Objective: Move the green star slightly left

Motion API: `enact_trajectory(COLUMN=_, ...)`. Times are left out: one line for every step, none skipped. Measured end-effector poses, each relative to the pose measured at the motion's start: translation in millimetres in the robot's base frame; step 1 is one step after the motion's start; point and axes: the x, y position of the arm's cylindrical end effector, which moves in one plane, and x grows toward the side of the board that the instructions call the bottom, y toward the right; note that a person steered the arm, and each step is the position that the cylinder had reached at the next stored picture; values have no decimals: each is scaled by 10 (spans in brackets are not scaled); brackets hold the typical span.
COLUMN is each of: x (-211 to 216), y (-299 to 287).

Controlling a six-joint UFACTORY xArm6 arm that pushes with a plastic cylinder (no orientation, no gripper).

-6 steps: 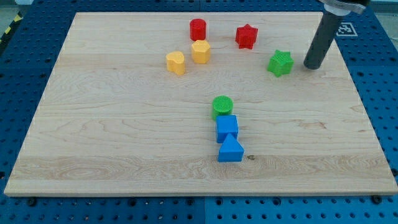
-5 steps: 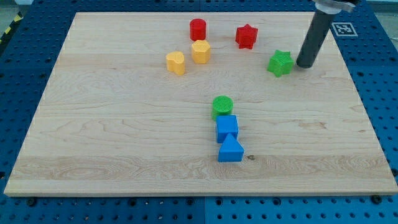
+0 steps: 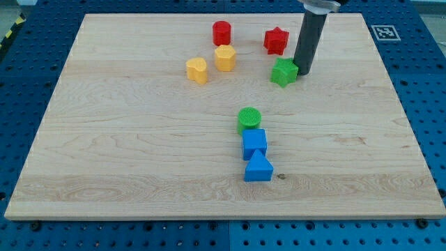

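The green star [image 3: 283, 72] lies on the wooden board [image 3: 139, 139] in the upper right of middle. My tip [image 3: 302, 70] stands right against the star's right side, touching it. The dark rod rises from there to the view's top edge. The red star [image 3: 276, 40] lies just above the green star, a little to its left.
A red cylinder [image 3: 221, 32] and two yellow blocks [image 3: 225, 57] [image 3: 197, 70] lie to the left of the green star. A green cylinder [image 3: 249, 119], a blue cube [image 3: 254, 143] and a blue triangle [image 3: 258, 168] stand in a column near the middle.
My tip has moved left, met the green star's right side and pushed it left by about a block's width. The other blocks have not moved.
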Motion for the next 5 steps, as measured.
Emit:
enact_trajectory(x=-1, y=-20)
enact_trajectory(x=-1, y=-195)
enact_trajectory(x=-1, y=-396)
enact_trajectory(x=-1, y=-406)
enact_trajectory(x=112, y=-406)
